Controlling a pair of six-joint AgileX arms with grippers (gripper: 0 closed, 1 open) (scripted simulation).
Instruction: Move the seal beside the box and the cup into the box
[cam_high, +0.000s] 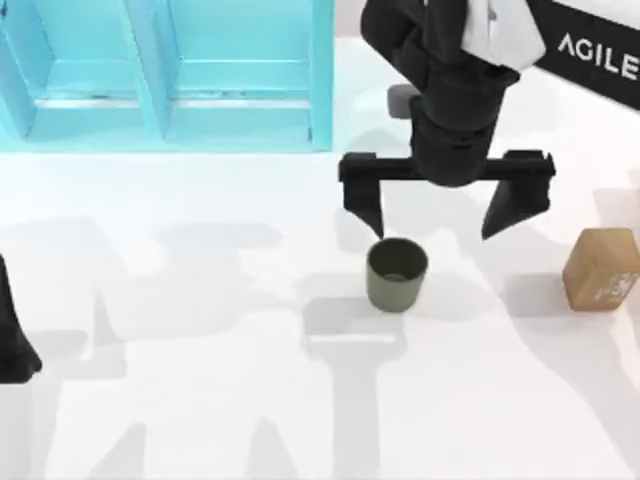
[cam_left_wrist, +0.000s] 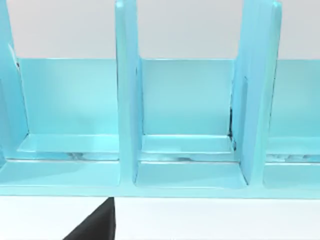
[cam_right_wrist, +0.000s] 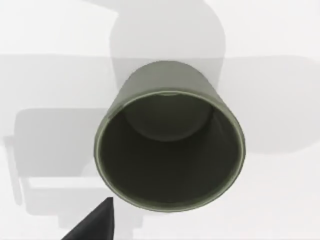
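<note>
Olive-grey and upright, the cup (cam_high: 397, 274) stands on the white table (cam_high: 200, 400) near the middle, its mouth open upward; the right wrist view looks straight down into the cup (cam_right_wrist: 170, 150). Right gripper (cam_high: 436, 220) hangs just behind it with its 2 fingers spread wide, the left-hand fingertip (cam_high: 372, 218) close to the cup's rim, though contact is hard to judge from above. Nothing is held between them. Tan wooden seal (cam_high: 602, 268) sits well apart at the table's right edge, with faint pale marks on one face that cannot be read. Turquoise box (cam_high: 165, 75), split by upright dividers into compartments, occupies the far left; the left wrist view faces the box (cam_left_wrist: 185, 100). White letters reading "AGILE" (cam_high: 597, 55) run off the top right corner. Left gripper (cam_high: 15, 345) is parked at the left edge.
</note>
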